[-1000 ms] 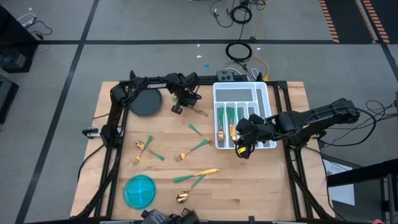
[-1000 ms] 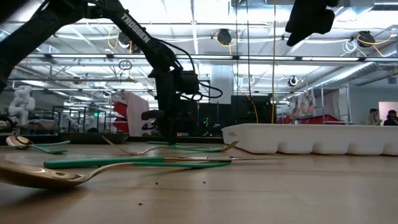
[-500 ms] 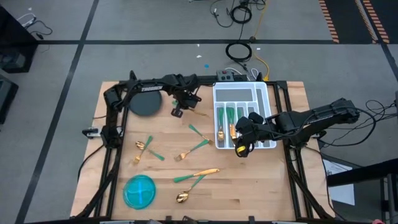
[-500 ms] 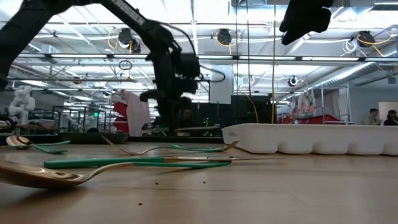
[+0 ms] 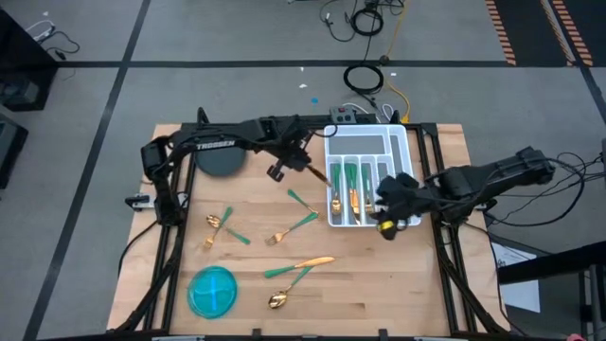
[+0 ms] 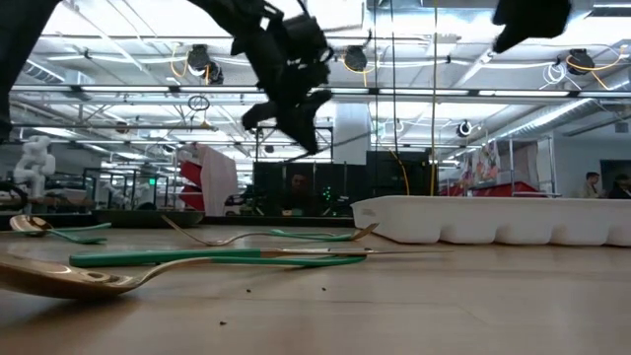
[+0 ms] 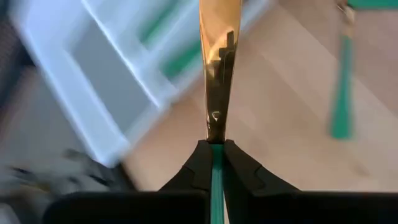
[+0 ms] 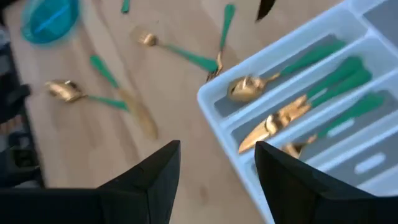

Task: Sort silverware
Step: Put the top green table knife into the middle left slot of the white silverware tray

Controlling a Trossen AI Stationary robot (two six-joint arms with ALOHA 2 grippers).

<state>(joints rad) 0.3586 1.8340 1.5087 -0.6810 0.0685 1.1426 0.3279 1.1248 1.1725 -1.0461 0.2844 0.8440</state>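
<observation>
A gold knife (image 7: 219, 56) with a teal handle is clamped in the left gripper (image 5: 280, 167) above the table, just beside the white tray (image 5: 401, 142) – other silverware (image 5: 297, 224) lies on the wood, and the right gripper (image 8: 214, 163) hangs with fingers apart over the tray's near edge.

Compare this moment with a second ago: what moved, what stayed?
The left gripper, shut on a knife, lifted off the table and carried it toward the white tray. The right gripper, open, slid along the tray's near edge. The loose silverware and blue bowl stayed put.
</observation>
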